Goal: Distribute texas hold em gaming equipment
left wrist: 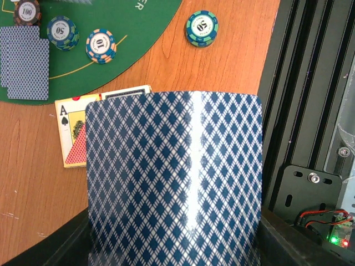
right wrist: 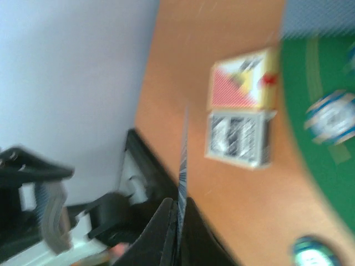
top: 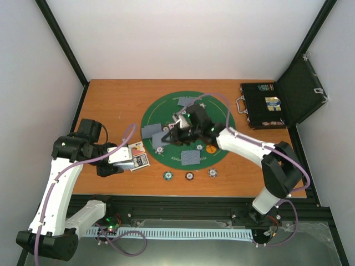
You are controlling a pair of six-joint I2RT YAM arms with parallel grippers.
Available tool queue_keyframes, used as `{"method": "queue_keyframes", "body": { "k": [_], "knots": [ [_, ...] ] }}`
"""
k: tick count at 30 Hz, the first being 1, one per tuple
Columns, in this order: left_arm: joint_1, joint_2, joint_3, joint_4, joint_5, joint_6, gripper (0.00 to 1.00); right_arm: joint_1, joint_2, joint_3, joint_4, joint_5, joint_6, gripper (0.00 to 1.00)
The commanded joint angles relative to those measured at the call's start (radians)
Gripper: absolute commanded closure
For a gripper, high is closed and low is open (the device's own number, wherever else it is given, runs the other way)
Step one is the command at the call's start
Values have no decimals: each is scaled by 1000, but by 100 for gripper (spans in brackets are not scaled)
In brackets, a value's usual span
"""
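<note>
A blue-backed playing card (right wrist: 182, 160) stands edge-on, pinched in the clenched right hand (right wrist: 177, 206). The deck (left wrist: 172, 177) is grasped by the left hand (top: 127, 159). Just beyond that hand a red card box (right wrist: 238, 83) lies on the surface (left wrist: 233, 66), with a poker chip (left wrist: 202, 28) nearby.

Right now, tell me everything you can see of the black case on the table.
The black case lies open at the far right corner of the table, base flat, lid tilted up toward the right wall. It looks hard and dark, with a silvery handle facing the green mat, which it does not touch. Inside sit a small box and what look like chips. Nothing else touches it.
</note>
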Motion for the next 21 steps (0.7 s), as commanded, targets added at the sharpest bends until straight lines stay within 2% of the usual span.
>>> {"method": "queue_keyframes", "body": {
  "k": [1, 4, 6, 9, 13, 16, 21],
  "knots": [
    [-1, -8, 20, 1, 29, 3, 95, -105, 40, 252, -508, 207, -441, 97],
    [0, -7, 17, 3, 31, 1, 95, -127, 157, 428, -701, 591, -621, 97],
    [-1, -3, 16, 2, 33, -2, 95, -127, 235, 531, -752, 811, -684, 97],
    [-1, -3, 15, 2, 35, -7, 95, -121, 336, 610, -743, 1090, -761, 97],
    [0, -5, 15, 4, 28, -7, 95, -50, 425, 588, -593, 1422, -1008, 97],
    [-1, -4, 12, 5, 26, -7, 95, -15, 488, 558, -459, 1554, -1189, 97],
    [0, -1, 10, 7, 25, -10, 95, -4, 528, 505, -281, 1589, -1345, 97]
  ]
}}
